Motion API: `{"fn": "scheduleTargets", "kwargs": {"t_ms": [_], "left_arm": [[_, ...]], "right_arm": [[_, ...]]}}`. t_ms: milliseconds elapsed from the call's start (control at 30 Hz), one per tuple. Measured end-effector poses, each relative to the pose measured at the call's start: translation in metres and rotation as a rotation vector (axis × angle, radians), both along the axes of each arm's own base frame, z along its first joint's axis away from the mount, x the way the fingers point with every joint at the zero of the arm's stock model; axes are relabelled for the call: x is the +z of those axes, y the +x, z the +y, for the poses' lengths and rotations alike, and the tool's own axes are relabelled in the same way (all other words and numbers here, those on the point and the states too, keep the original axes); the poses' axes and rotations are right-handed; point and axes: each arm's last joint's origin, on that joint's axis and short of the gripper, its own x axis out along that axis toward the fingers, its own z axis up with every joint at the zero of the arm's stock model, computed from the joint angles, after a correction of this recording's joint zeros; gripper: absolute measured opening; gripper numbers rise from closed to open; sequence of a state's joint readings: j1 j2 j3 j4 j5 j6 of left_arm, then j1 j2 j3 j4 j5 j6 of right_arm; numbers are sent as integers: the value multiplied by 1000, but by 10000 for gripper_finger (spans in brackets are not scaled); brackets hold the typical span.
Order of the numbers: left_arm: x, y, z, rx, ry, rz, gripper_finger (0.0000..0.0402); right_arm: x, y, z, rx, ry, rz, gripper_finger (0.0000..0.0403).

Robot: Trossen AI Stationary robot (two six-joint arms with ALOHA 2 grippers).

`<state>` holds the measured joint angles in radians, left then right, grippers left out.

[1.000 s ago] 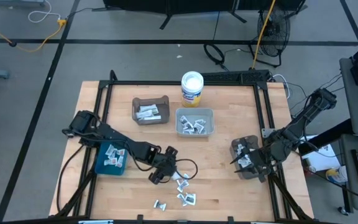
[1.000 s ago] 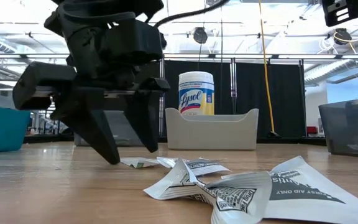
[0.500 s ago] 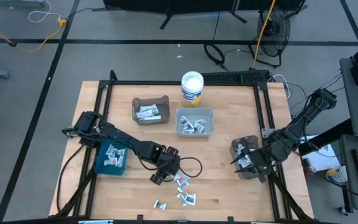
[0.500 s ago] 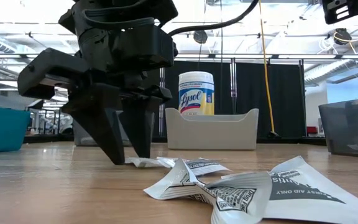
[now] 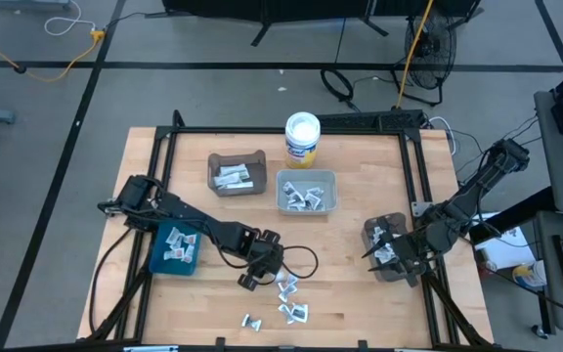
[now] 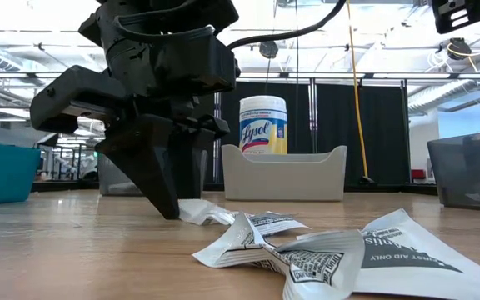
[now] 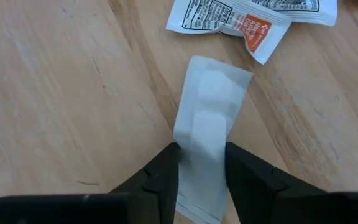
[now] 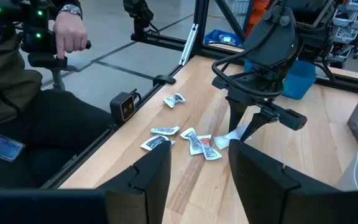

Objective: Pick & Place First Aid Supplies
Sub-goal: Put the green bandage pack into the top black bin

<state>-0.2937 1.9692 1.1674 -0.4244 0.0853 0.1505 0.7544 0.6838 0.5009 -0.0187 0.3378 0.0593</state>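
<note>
Several loose first aid supplies [image 5: 289, 295] lie on the wooden table near its front middle: small white packets with dark or red print. My left gripper [image 5: 252, 279] stands over the left end of this heap, its fingers steeply down on a plain white translucent packet [image 7: 207, 130]. My right gripper [image 5: 371, 252] hangs open and empty above a dark grey bin [image 5: 387, 246] at the table's right side; its wrist view looks across the table at my left arm [image 8: 260, 74]. My left gripper [image 7: 201, 155] has the white packet between its two fingers, one on each long edge [image 7: 182, 155] near one end, so the fingers lie across its width. They come from above, slanting steeply down. The packet lies on the table, its end beside the fingers [image 6: 197, 213] slightly raised.
A teal bin [image 5: 174, 249] with packets stands at the left, a brown bin [image 5: 236, 174] and a pale bin [image 5: 307, 192] at the back, with a white round tub [image 5: 302, 139] behind them. A person's hand [image 8: 70, 34] shows beyond the table's near edge.
My left gripper has stayed over the same spot and shut from wide open onto the white packet, tipping and rolling a little as it did. The packet's end beside the fingers has risen slightly off the wood.
</note>
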Motion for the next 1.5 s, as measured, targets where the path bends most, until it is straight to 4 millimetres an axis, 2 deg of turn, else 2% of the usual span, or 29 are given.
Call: {"fn": "scheduleTargets", "kwargs": {"t_ms": [633,733,900,1033,1200,1333,1500], "left_arm": [[36,-2,1,44,-37,-117,30],[47,-4,3,60,-28,-145,19],[71,-14,13,119,99,-194,4],[92,-24,26,172,180,-221,11],[117,-44,51,279,328,-207,15],[134,-60,79,394,446,-187,4],[145,-74,119,540,520,-135,22]], "right_arm": [[-1,0,0,-2,1,10,155],[-1,0,0,-2,1,9,155],[-1,0,0,-2,1,9,155],[-1,0,0,-1,1,10,155],[-1,0,0,-1,1,10,155],[-1,0,0,0,1,10,155],[-1,0,0,0,2,10,155]]}}
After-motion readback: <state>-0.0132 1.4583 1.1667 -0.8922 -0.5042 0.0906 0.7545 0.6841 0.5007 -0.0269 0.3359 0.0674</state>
